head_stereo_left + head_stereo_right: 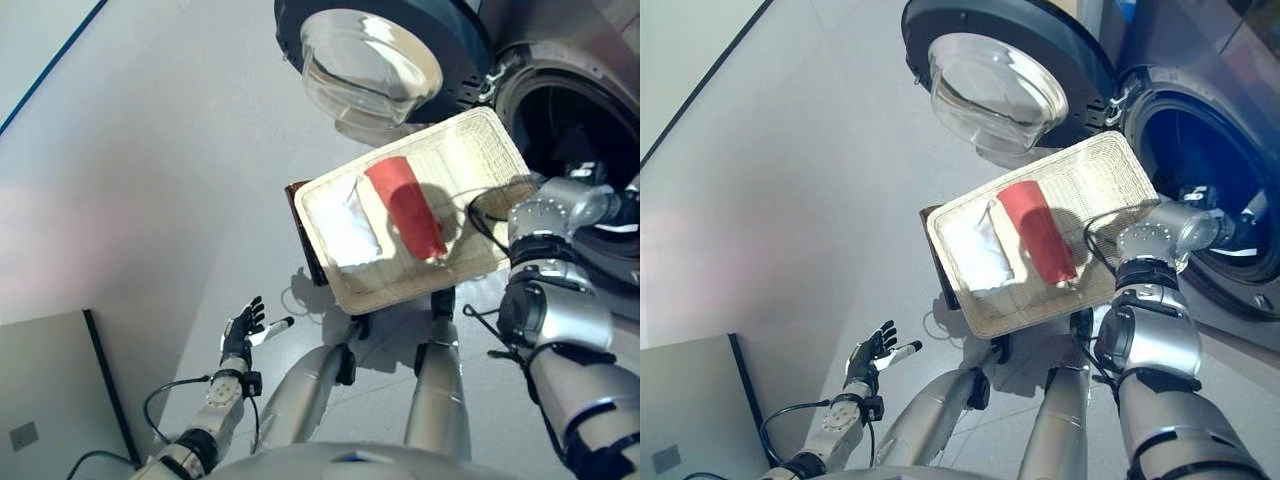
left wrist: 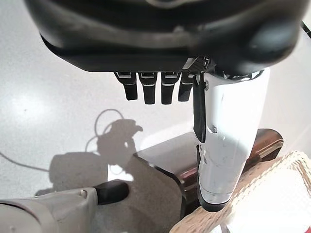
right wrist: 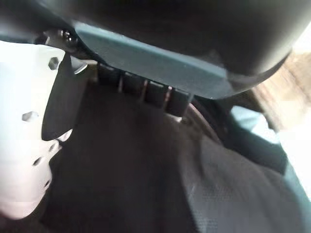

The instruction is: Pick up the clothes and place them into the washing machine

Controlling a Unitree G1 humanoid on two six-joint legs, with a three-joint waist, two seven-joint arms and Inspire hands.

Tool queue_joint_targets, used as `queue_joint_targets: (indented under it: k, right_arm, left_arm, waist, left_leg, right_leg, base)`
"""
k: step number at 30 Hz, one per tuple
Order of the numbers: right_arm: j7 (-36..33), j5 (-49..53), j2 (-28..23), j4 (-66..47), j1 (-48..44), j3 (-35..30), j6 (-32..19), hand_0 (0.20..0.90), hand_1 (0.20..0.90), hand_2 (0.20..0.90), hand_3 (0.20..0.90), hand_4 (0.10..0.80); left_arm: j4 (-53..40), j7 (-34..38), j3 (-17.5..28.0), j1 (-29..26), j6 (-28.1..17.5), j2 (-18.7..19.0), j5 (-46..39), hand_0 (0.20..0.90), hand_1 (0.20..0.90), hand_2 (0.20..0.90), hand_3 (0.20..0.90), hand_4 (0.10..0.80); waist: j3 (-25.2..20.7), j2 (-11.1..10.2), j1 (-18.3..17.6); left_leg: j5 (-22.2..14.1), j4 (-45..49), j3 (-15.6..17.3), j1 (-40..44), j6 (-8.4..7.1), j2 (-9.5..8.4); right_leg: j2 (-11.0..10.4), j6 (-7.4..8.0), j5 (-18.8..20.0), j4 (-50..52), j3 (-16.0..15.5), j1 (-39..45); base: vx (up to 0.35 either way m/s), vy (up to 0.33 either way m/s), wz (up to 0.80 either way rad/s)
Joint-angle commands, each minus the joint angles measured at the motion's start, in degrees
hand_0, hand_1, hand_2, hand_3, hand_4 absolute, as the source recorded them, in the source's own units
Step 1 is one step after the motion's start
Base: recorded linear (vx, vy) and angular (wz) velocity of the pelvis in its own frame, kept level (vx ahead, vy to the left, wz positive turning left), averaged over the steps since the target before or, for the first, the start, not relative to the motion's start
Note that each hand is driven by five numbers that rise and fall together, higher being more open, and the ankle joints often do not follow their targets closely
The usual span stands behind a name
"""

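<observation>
The shallow wicker basket [image 1: 470, 150] rests on the low dark brown box [image 1: 300, 225] in front of the washing machine. A rolled red cloth [image 1: 405, 205] and a folded white cloth [image 1: 350, 222] lie in it. The machine's drum opening [image 1: 580, 110] is at the upper right, and my right arm reaches into it. In the right wrist view my right hand [image 3: 146, 92] has curled fingers with nothing between them and the thumb. A dark grey surface [image 3: 218, 194] lies past them; I cannot tell whether it is cloth or drum. My left hand [image 1: 243, 335] is open and empty, low over the floor to the left.
The machine's round door [image 1: 370, 60] stands swung open to the left of the drum, above the basket's far edge. A grey panel [image 1: 50, 390] lies on the floor at the lower left. The box and the basket's edge [image 2: 272, 194] show past my left hand.
</observation>
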Motion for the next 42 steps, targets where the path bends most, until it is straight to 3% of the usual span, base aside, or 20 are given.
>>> queue_joint_targets:
  k: [1, 13, 28, 34, 37, 42]
  right_arm:
    - [7.81, 1.19, -4.67, -1.13, -2.25, 6.52, 0.51, 0.900, 0.900, 0.900, 0.900, 0.800]
    - [9.61, 0.72, -1.19, 4.33, -0.69, 10.00, 4.73, 0.900, 0.900, 0.900, 0.900, 0.800]
    - [10.86, 1.92, 0.33, 3.72, 1.00, 10.16, 4.58, 0.900, 0.900, 0.900, 0.900, 0.800]
    - [10.85, -3.19, -1.62, 12.34, 0.10, 15.28, 11.62, 0.900, 0.900, 0.900, 0.900, 0.800]
    - [10.99, -3.77, -1.57, 13.38, -0.17, 15.95, 12.34, 0.900, 0.900, 0.900, 0.900, 0.800]
    - [13.69, -11.48, 3.06, 10.64, 3.21, 23.39, 15.83, 0.900, 0.900, 0.900, 0.900, 0.800]
  left_arm:
    - [2.10, -0.34, 1.85, 1.60, -1.77, 0.12, -0.79, 0.900, 0.900, 0.900, 0.900, 0.800]
    - [3.40, -1.19, 2.41, 1.75, -1.13, 0.25, -0.72, 0.900, 0.900, 0.900, 0.900, 0.800]
    - [3.33, -1.45, 3.08, 2.59, -1.11, 0.64, -1.01, 0.900, 0.900, 0.900, 0.900, 0.800]
    - [3.64, -1.64, 3.55, 1.87, -0.46, 1.08, 0.93, 0.900, 0.900, 0.900, 0.900, 0.800]
    - [3.36, -1.58, 3.72, 1.90, -0.47, 1.06, 1.15, 0.900, 0.900, 0.900, 0.900, 0.800]
    - [0.95, -1.73, 5.74, 1.76, -0.65, 2.42, 2.33, 0.900, 0.900, 0.900, 0.900, 0.800]
  waist:
    - [-1.42, 1.82, -0.44]
    - [-1.03, 0.71, -0.56]
    - [-0.99, -0.13, -0.56]
    - [-1.10, -0.82, -0.32]
    - [-1.09, -0.82, -0.23]
    - [-0.03, -1.80, 0.34]
  left_leg:
    - [-3.84, 3.96, -2.72, -3.44, -6.65, 1.74]
    - [-3.39, 3.96, -3.10, -3.74, -6.84, 2.15]
    - [-3.27, 3.90, -3.18, -3.92, -6.80, 2.36]
    - [-3.06, 3.64, -3.27, -3.35, -6.98, 2.69]
    - [-2.99, 3.65, -3.37, -3.30, -7.00, 2.71]
    - [-2.49, 4.06, -4.03, -3.21, -7.00, 3.14]
  right_leg:
    - [-0.35, -0.84, -3.45, -0.84, -3.48, 5.44]
    - [0.07, -1.31, -3.24, -0.84, -3.88, 5.64]
    - [0.24, -1.43, -3.12, -1.01, -3.94, 5.61]
    - [0.46, -1.60, -2.91, -1.32, -4.24, 6.23]
    - [0.40, -1.60, -2.88, -1.39, -4.38, 6.35]
    - [0.55, -1.81, -2.81, -1.12, -5.23, 6.74]
  base:
    - [-0.011, -0.014, -0.03]
    - [-0.003, -0.004, 0.00]
    - [0.000, 0.000, 0.00]
    - [0.002, -0.006, 0.00]
    - [0.000, 0.000, 0.00]
    - [-0.011, -0.051, 0.02]
